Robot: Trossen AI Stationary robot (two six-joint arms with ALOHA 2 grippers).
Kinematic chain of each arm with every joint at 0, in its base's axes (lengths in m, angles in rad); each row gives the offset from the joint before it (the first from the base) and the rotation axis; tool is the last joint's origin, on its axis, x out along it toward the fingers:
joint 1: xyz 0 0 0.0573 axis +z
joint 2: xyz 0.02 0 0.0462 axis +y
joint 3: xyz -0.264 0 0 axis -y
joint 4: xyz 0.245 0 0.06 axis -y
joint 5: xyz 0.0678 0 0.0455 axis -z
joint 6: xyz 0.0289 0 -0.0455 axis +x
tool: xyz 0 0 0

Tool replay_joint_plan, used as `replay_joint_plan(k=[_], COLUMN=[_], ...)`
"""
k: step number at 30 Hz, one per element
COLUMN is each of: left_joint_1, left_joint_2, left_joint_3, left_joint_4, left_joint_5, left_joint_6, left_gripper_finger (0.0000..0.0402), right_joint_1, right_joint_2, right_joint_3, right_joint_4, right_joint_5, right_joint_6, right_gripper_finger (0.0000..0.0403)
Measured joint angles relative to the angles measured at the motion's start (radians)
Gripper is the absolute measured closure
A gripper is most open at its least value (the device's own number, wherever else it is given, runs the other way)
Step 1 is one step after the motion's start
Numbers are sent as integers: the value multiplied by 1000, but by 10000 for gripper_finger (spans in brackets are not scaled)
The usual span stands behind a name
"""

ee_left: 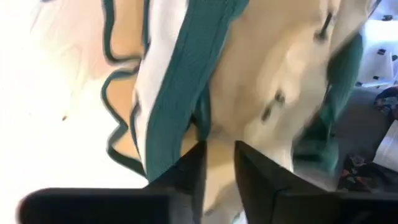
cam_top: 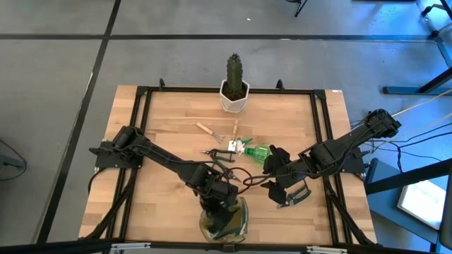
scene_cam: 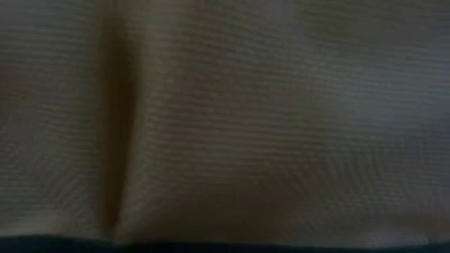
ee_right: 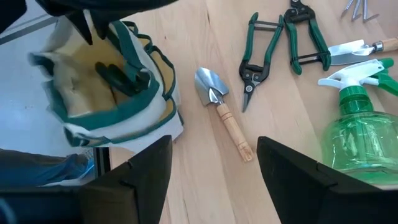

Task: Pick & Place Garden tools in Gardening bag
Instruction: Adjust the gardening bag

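Observation:
The gardening bag point(cam_top: 224, 220), cream with green trim, stands at the table's near edge and its cloth fills the low view point(scene_cam: 225, 126). My left gripper point(ee_left: 219, 171) hangs just over the bag's mouth point(ee_right: 106, 93), fingers a narrow gap apart. Something dark point(ee_right: 119, 76) stands inside the bag. Two wooden-handled trowels point(ee_right: 221, 109), three green-handled shears point(ee_right: 261, 56), a green sprayer point(ee_right: 357, 130) and a small fork point(cam_top: 206, 129) lie on the table. My right gripper point(ee_right: 214, 155) hovers open above the table, right of the bag, near one trowel. My left gripper comes at the bag from above, slanting down, with its fingertips point(ee_left: 189, 171) close to the cream cloth by the green rim point(ee_left: 186, 81). I cannot tell whether they touch the cloth.
A cactus in a white pot point(cam_top: 234, 74) stands at the table's far edge. A black frame point(cam_top: 141, 113) runs around the tabletop. Bare wood lies at the table's left point(cam_top: 162, 141) and far right point(cam_top: 296, 120).

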Motion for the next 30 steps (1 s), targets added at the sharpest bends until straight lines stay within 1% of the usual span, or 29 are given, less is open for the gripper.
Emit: replay_joint_plan(k=[2,4,13,18,21,27,30], left_joint_1=[0,0,-3,-19,-33,-56,-61], left_joint_2=[0,0,7,8,8,13,13], left_joint_3=[0,0,0,0,0,0,0], left_joint_4=[1,11,15,14,-9,-130,-188], left_joint_5=[0,-3,-37,-73,-129,-273,-308], left_joint_6=[10,21,52,65,86,126,128], left_gripper_finger=[378,395,401,400,401,401,400], right_joint_1=[0,0,0,0,0,0,0], right_joint_2=[0,0,0,0,0,0,0], right_joint_3=[0,0,0,0,0,0,0], right_joint_4=[0,0,0,0,0,0,0], right_joint_5=[0,0,0,1,2,3,3], right_joint_6=[0,0,-1,-4,-12,-14,-14], right_gripper_finger=[165,165,165,165,165,165,165])
